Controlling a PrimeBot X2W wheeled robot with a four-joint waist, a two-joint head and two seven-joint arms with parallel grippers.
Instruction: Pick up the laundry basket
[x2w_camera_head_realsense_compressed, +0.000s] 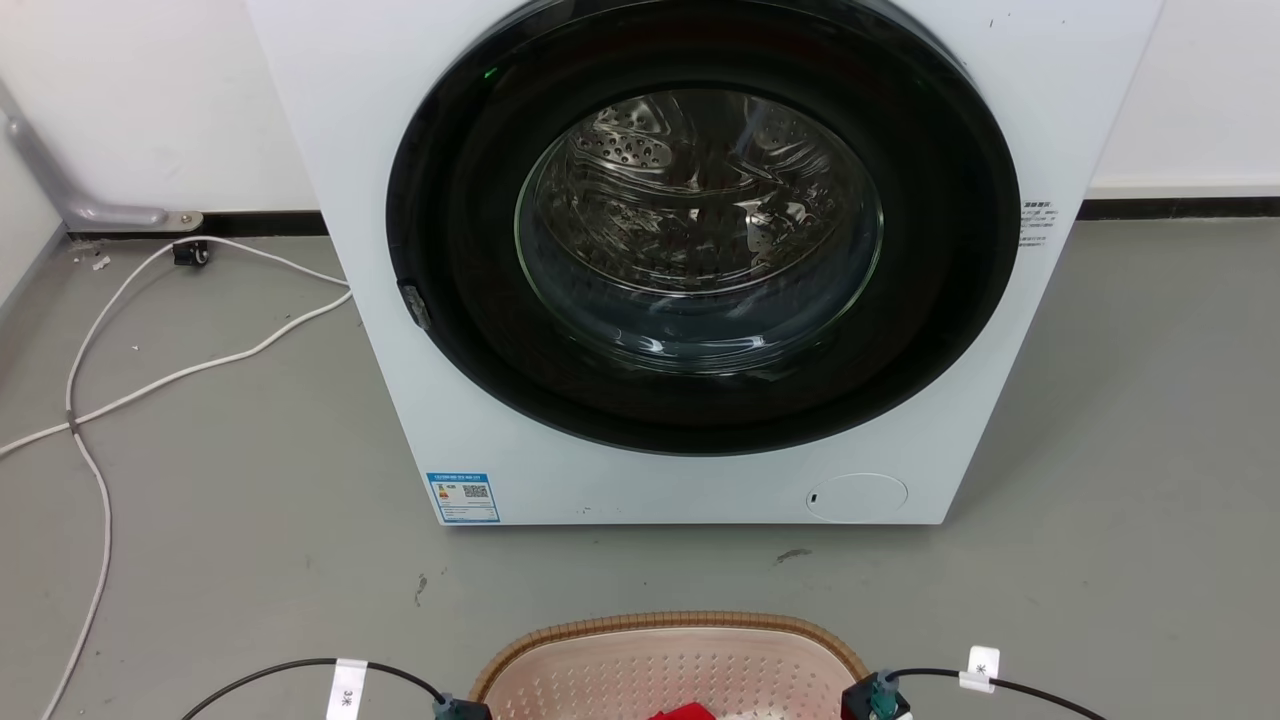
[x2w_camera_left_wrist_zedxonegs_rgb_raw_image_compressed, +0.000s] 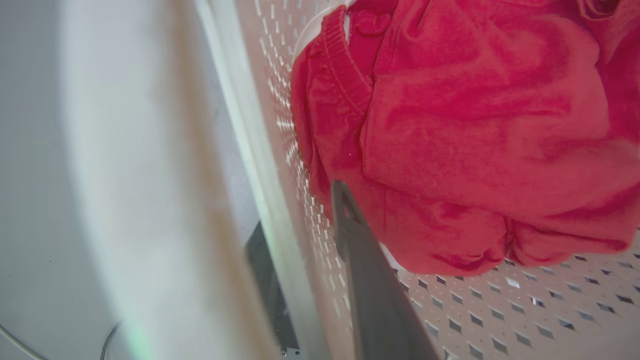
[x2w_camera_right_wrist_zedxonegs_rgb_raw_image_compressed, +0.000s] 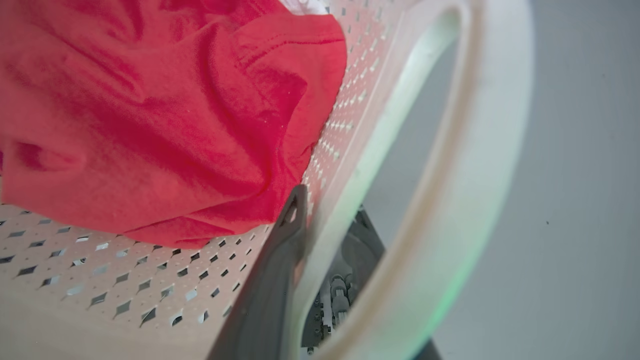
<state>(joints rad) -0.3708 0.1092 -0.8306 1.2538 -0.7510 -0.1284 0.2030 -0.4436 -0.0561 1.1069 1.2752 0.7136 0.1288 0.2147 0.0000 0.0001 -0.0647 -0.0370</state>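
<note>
The laundry basket, pale pink with a brown woven-look rim, sits at the bottom middle of the head view, in front of the washing machine. A red garment lies inside it. My left gripper straddles the basket's left wall, one finger inside and the other outside, shut on it. My right gripper clamps the right wall of the basket beside the white handle, with its inner finger against the perforated wall.
A white front-loading washing machine with its round door closed stands right behind the basket. White cables trail over the grey floor at the left. Bare floor lies on both sides of the machine.
</note>
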